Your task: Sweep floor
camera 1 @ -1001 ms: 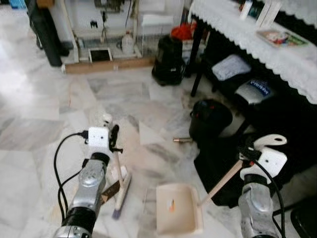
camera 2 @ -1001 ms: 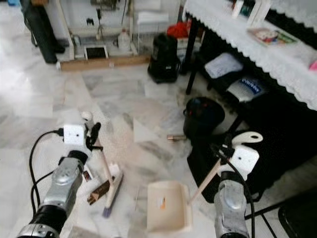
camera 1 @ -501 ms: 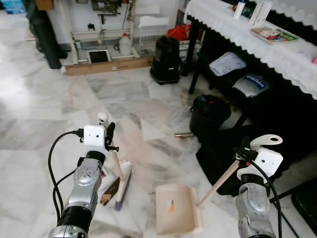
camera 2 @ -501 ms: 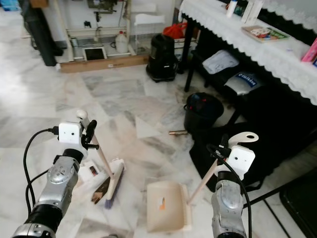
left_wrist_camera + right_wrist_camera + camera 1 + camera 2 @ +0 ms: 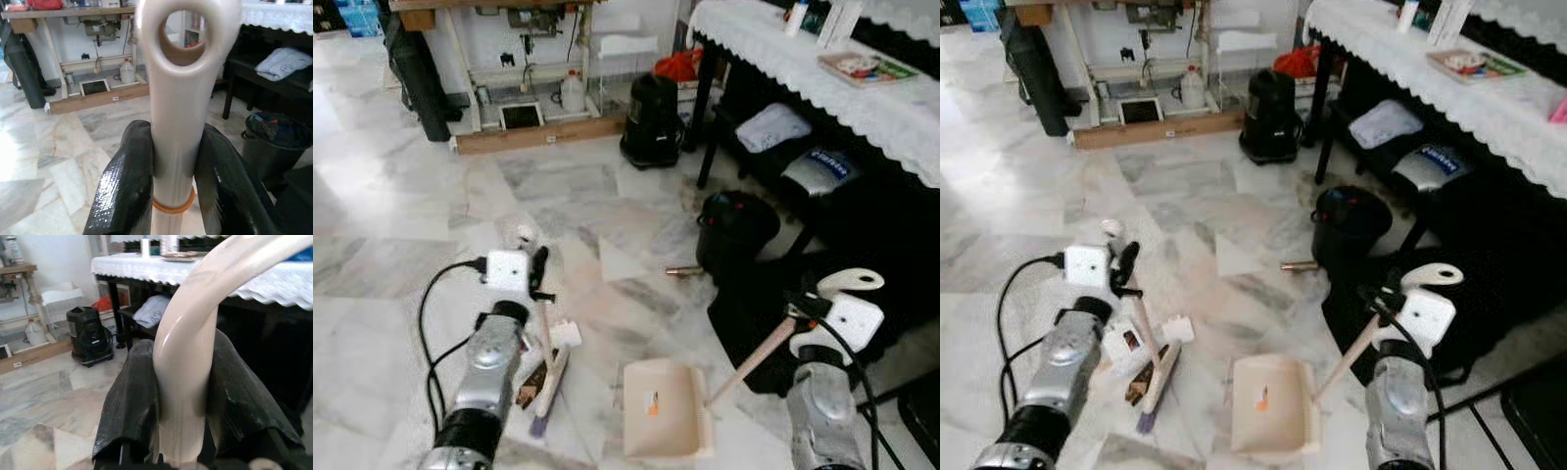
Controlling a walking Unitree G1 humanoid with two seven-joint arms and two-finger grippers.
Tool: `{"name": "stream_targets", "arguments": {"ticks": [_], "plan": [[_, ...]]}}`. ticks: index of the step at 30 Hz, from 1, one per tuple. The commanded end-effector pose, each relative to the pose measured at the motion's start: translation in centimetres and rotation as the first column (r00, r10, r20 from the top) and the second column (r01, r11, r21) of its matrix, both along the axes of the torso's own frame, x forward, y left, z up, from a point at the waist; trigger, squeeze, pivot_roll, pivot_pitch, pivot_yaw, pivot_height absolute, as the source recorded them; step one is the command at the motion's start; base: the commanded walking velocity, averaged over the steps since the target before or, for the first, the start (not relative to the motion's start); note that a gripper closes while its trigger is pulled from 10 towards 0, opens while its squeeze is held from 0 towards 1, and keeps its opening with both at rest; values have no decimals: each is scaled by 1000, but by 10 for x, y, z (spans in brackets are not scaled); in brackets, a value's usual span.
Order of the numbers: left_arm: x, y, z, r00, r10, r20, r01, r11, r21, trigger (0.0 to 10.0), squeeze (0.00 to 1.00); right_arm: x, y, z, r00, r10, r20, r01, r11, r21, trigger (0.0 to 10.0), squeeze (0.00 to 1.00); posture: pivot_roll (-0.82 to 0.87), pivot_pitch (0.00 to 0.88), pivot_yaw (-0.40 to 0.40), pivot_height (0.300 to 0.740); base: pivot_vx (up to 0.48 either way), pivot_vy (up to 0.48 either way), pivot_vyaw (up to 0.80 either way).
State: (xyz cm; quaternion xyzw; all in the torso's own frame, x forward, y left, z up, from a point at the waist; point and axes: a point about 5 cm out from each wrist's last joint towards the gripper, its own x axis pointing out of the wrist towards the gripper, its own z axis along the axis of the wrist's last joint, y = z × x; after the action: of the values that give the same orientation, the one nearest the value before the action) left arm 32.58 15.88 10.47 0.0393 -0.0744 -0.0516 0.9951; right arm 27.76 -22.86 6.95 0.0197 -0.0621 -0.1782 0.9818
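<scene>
There are two grippers: the left gripper (image 5: 537, 277) and the right gripper (image 5: 800, 311). Below the left one is one broom (image 5: 548, 377) with some scraps. Below the right one is one dustpan (image 5: 664, 422). Beyond it is one black bin (image 5: 736, 232).

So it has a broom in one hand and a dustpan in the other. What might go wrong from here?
Debris at the broom head lies well short of the dustpan across the floor, so a push by the left gripper may scatter it.

The right gripper holds the dustpan's long handle at its far end, so the pan might tip.

A black bin stands close beyond; a wide swing might hit it.
</scene>
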Motion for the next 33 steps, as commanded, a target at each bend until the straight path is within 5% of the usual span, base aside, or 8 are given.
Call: {"name": "stream_targets", "arguments": {"ticks": [1, 16, 33], "plan": [[2, 3, 9, 999, 6, 40, -6, 1000, 10, 10000, 0, 4, 2, 9, 999, 8, 40, -8, 1000, -5, 10000, 0, 146, 69, -75, 740, 341, 0, 0], [2, 4, 8, 999, 9, 40, -10, 1000, 7, 10000, 0, 4, 2, 8, 999, 10, 38, -10, 1000, -9, 10000, 0, 145, 71, -77, 740, 341, 0, 0], [-1, 6, 7, 999, 6, 32, -6, 1000, 14, 10000, 0, 0, 0, -4, 1000, 15, -12, -15, 1000, -11, 10000, 0, 145, 91, -71, 740, 0, 0, 0]]}}
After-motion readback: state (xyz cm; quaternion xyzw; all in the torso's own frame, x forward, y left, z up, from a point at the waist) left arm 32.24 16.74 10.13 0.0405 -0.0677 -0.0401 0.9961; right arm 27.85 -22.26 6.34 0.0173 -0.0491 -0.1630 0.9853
